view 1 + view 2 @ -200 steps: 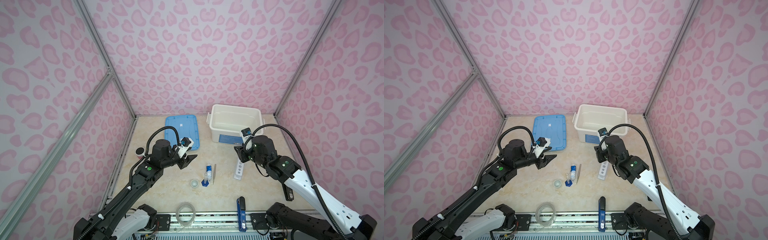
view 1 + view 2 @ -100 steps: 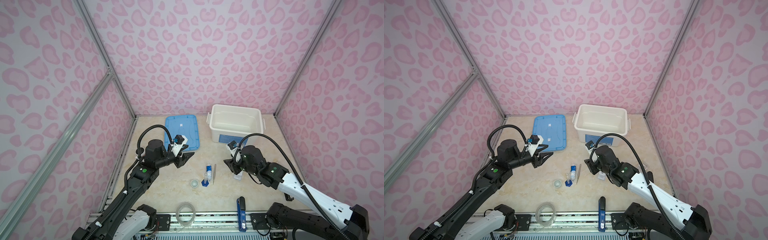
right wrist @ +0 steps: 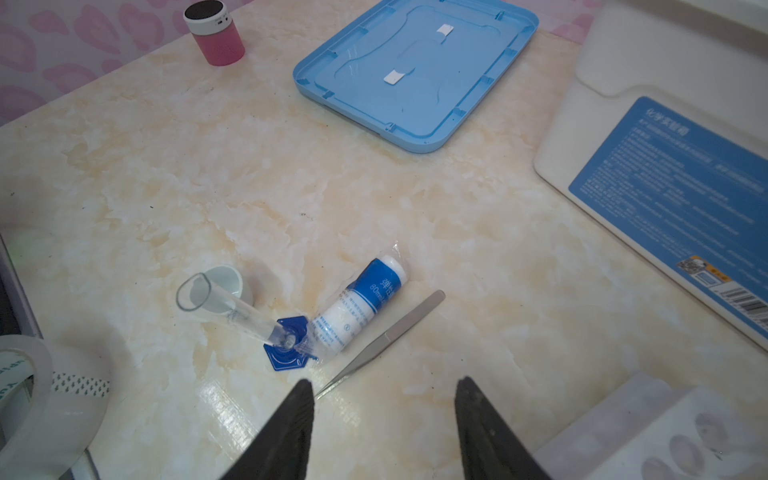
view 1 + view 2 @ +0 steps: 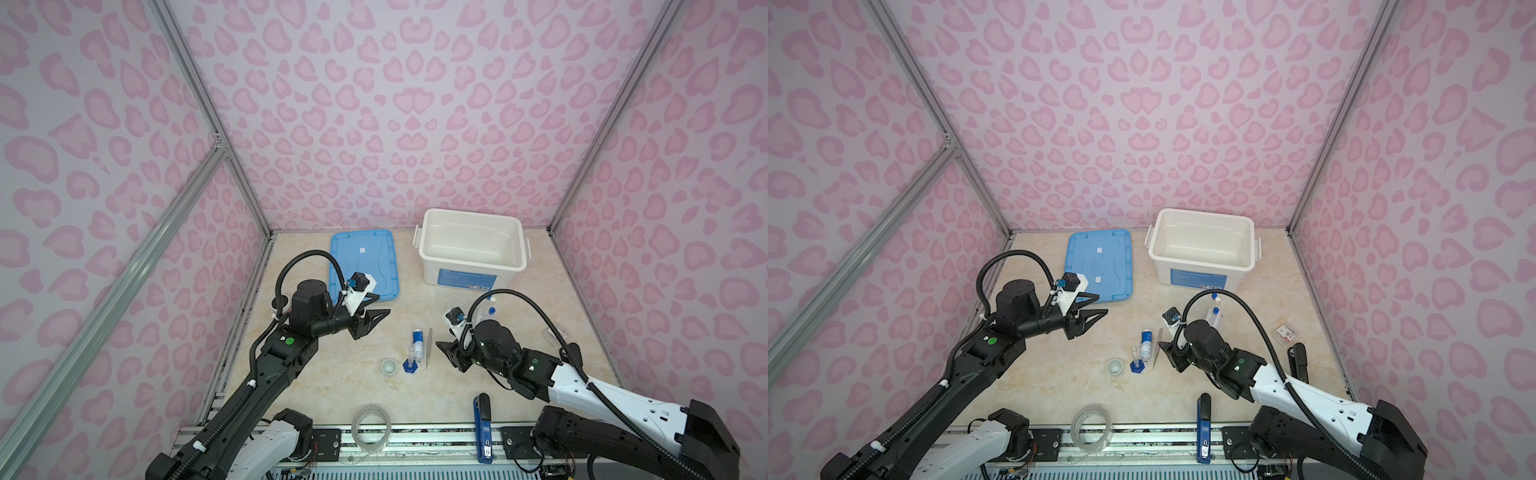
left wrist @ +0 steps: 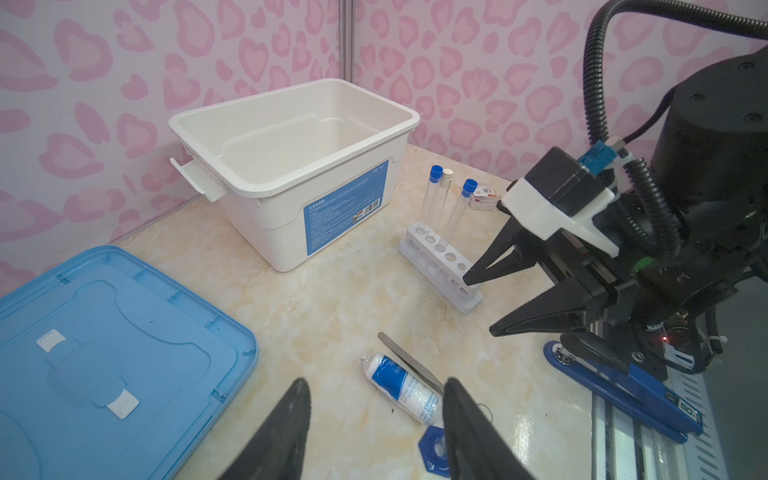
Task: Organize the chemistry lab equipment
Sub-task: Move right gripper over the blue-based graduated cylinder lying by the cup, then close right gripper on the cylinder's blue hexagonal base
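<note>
My right gripper point(image 3: 384, 381) hangs part open and empty. Thin metal tweezers point(image 3: 386, 332) lie flat just ahead of its fingers, long axis slanting away, beside the blue-labelled white bottle point(image 3: 361, 303). My left gripper point(image 4: 382, 303), open and empty, sits farther off.

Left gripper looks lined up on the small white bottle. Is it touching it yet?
Apart. In both top views the left gripper hangs short of the small white bottle, jaws open, with a strip of table showing between them.
</note>
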